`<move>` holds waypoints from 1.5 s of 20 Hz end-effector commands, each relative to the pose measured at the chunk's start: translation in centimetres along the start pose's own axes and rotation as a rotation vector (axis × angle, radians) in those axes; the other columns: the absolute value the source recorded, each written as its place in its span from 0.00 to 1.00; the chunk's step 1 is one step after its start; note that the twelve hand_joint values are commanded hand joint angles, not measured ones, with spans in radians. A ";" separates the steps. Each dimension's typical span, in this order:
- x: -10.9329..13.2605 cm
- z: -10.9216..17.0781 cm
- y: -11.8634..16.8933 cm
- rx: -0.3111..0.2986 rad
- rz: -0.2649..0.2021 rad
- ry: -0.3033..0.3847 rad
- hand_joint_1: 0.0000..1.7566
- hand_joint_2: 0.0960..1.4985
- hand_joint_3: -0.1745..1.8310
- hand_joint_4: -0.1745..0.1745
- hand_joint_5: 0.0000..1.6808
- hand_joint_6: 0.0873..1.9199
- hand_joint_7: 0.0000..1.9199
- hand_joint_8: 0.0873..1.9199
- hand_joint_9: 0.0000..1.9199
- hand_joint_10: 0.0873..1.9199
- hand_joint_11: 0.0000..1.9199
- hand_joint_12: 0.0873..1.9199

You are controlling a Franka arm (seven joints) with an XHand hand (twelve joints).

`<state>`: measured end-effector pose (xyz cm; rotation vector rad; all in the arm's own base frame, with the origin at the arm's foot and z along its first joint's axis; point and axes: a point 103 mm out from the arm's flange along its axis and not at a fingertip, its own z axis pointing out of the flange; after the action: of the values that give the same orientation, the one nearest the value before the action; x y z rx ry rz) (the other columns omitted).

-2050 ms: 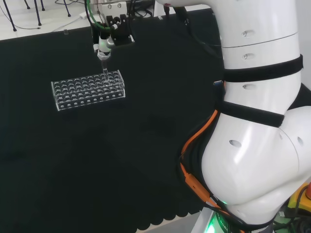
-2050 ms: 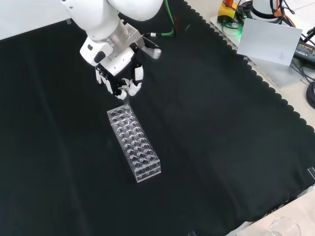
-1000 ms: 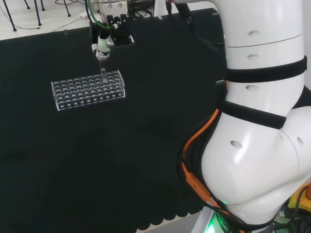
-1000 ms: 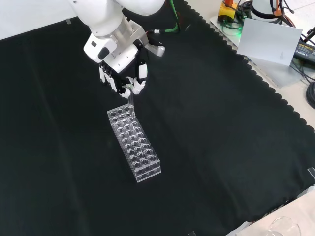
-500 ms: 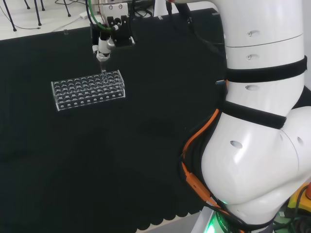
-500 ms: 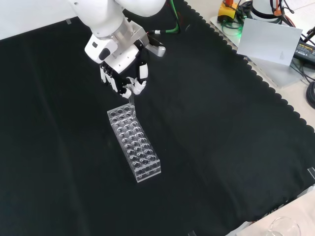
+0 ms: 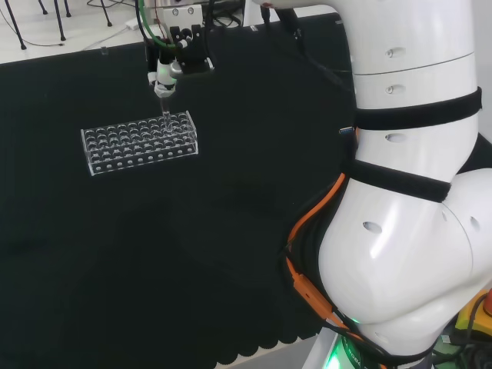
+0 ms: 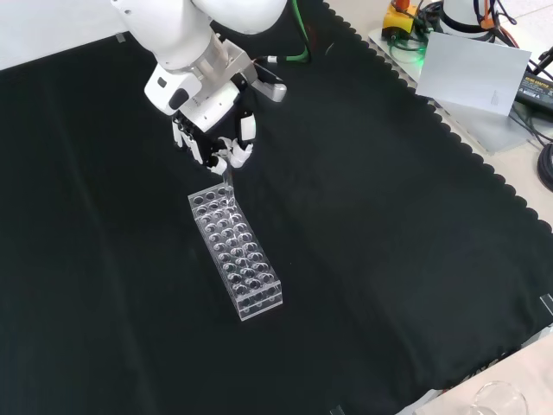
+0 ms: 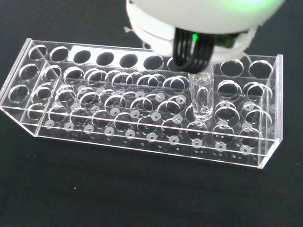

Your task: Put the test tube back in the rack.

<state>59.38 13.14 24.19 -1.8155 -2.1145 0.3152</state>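
Since a second earlier, the hand [image 8: 213, 143] had shifted slightly toward the upper left in the front view, remaining above the far end of the rack [image 8: 235, 251]. Its fingers were curled, pinching a clear test tube [image 9: 202, 97] that hung upright. In the wrist view, the tube's lower end sat among the rack's holes near one end. In the head view, the tube [image 7: 164, 117] stood at the rack's [image 7: 140, 142] right end on the black-clothed counter [image 7: 231, 231].
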 end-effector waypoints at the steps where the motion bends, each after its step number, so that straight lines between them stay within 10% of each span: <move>1: 0.1 0.7 0.4 0.012 0.002 -0.005 0.82 0.40 0.37 0.00 0.78 0.24 0.89 0.29 0.69 0.27 0.53 0.59; 30: 0.1 3.1 1.2 0.053 0.003 0.008 0.82 0.40 0.37 0.00 0.78 0.24 0.89 0.29 0.69 0.27 0.53 0.59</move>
<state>59.22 13.63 21.34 -1.7904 -2.0878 0.3535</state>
